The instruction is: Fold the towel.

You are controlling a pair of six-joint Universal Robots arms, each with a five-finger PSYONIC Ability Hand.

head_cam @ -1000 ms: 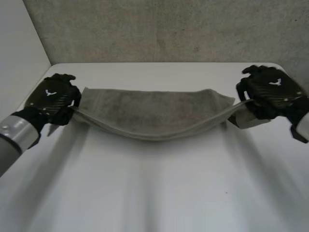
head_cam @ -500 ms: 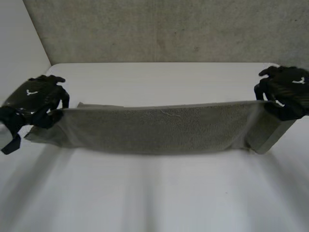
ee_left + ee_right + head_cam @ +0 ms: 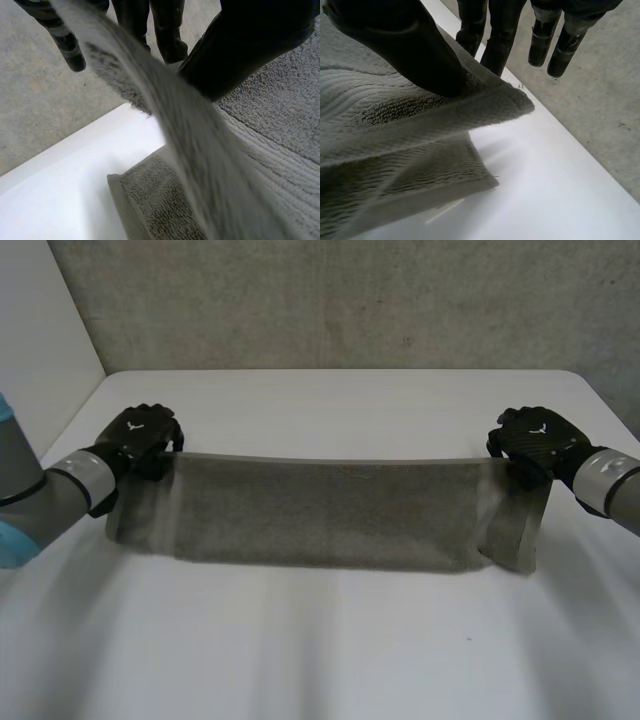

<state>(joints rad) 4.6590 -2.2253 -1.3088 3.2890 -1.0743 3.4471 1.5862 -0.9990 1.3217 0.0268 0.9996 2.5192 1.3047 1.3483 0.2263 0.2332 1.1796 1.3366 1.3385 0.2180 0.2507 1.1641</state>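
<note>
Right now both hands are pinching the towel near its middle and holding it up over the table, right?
No. The head view shows the left hand and right hand pinching the towel at its two opposite ends, not its middle. They do hold it up over the table.

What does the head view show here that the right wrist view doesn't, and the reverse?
Head view: the left hand pinching the towel's far upper corner, and the towel stretched taut between both hands. Right wrist view: the right hand's thumb pressing its corner against fingers behind, with more towel hanging beneath. Shared: the right hand, the towel, the white table.
</note>
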